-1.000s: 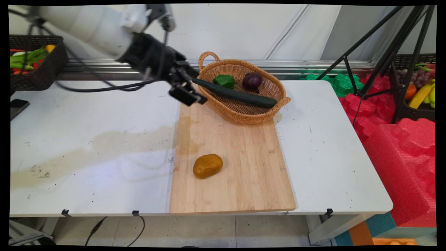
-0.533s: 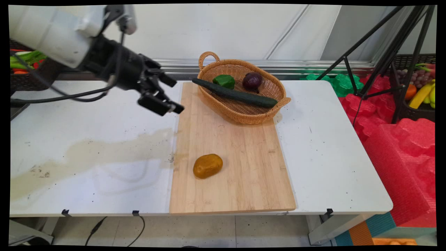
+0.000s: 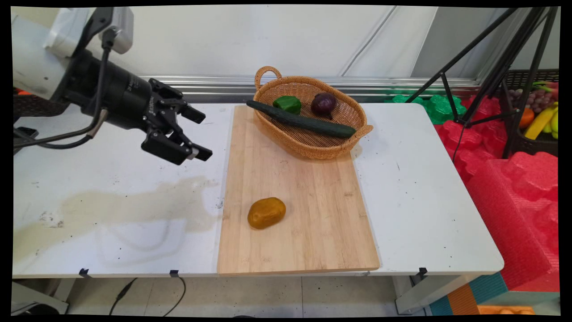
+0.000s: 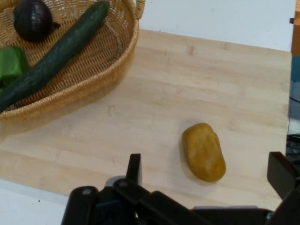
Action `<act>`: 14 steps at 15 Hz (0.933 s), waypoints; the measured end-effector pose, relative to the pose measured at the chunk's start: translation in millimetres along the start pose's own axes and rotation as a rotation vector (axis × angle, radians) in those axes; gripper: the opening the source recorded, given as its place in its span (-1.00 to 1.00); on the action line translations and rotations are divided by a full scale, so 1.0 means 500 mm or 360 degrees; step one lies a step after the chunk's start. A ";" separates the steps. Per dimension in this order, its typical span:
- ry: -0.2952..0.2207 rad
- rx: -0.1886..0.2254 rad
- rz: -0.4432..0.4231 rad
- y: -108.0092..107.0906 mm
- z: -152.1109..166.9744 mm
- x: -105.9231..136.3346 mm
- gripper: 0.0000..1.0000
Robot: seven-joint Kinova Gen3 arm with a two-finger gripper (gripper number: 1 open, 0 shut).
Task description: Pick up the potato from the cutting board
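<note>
**Empty gripper over bare table, left of board**

The arm reached in from the far left, angled down. The gripper hung over the white table, fingers spread wide, gripping nothing, left of the wooden board. The hand view showed the board's grain close up; only the main view showed the brownish stain. A yellow-brown potato lay on the board's near part. On the board's far part, the wicker basket held a cucumber, green pepper and purple onion.
</note>
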 end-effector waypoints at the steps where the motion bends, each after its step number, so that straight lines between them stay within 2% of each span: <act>1: 0.0001 -0.0001 0.0005 0.003 -0.002 -0.001 1.00; 8: -0.0049 0.0007 0.0058 0.022 0.025 0.016 1.00; 14: -0.0177 0.0012 0.0072 0.036 0.116 0.043 1.00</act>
